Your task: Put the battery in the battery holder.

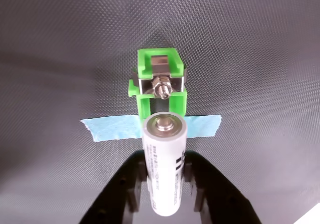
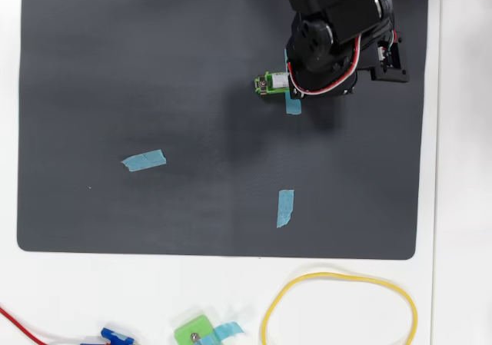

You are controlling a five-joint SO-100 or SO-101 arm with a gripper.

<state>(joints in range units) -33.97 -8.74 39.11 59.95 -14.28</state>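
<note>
In the wrist view my gripper [image 1: 165,186] is shut on the battery [image 1: 165,159], a white cylinder with grey print, black fingers [image 1: 134,184] pressing both its sides. Its metal end face points toward the battery holder [image 1: 161,79], a bright-green frame with a silver contact and screw, lying just beyond on the dark mat. The battery covers the holder's near end; whether they touch I cannot tell. In the overhead view only the left end of the battery holder [image 2: 267,84] pokes out from under the arm [image 2: 330,30], which hides the gripper.
A blue tape strip [image 1: 112,128] lies under the holder. Two more tape strips [image 2: 144,160] [image 2: 285,207] sit on the dark mat [image 2: 115,68]. On the white table below it lie a yellow loop [image 2: 269,308], a small green block [image 2: 194,332] and a red wire [image 2: 19,323].
</note>
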